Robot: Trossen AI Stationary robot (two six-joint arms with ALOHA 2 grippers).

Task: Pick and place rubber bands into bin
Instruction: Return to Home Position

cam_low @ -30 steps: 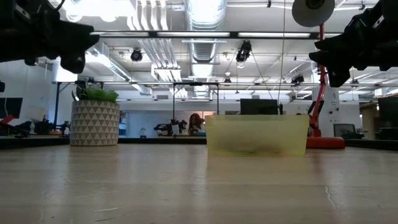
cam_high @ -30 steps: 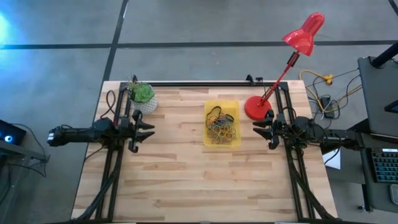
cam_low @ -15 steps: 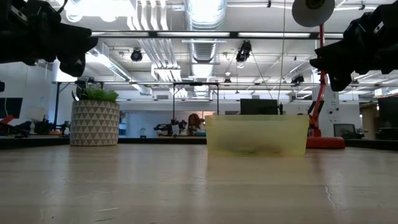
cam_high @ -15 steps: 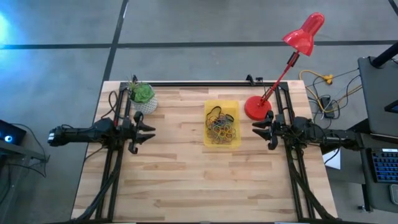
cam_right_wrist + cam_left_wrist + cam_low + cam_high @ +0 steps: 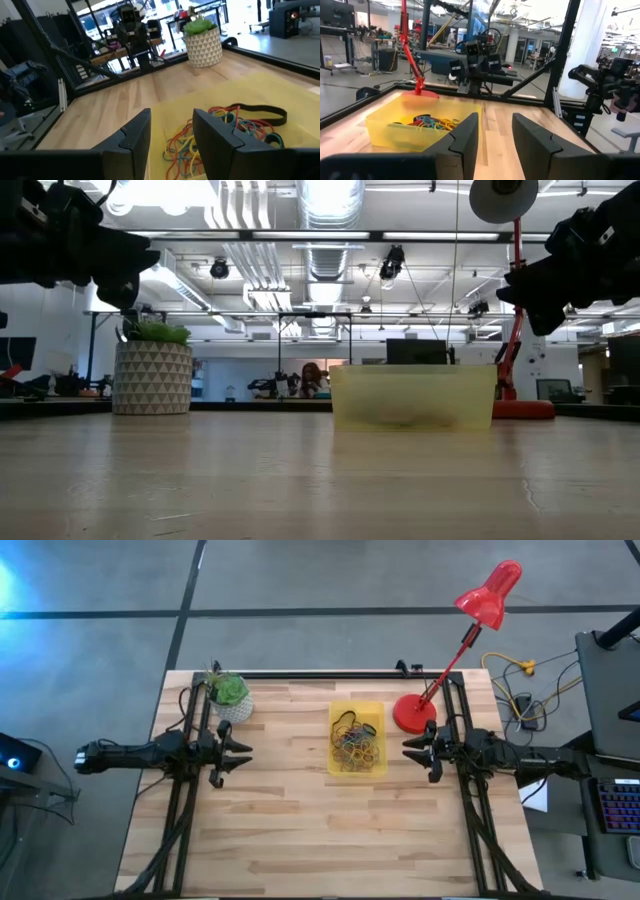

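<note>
- My left gripper [image 5: 240, 752]: fingers apart, holding nothing, raised over the left side of the table [image 5: 300, 830], well left of the bin [image 5: 357, 707].
- My right gripper [image 5: 412, 752]: also spread and empty, raised just right of the bin.
- Rubber bands [image 5: 357, 747]: mixed-colour heap inside the bin, mid-table toward the far edge.

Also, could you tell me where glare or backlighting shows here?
Low view: ceiling lights glare white, so the left gripper and right gripper read as dark silhouettes. High view: a blue glow on the floor at the picture's left edge.
</note>
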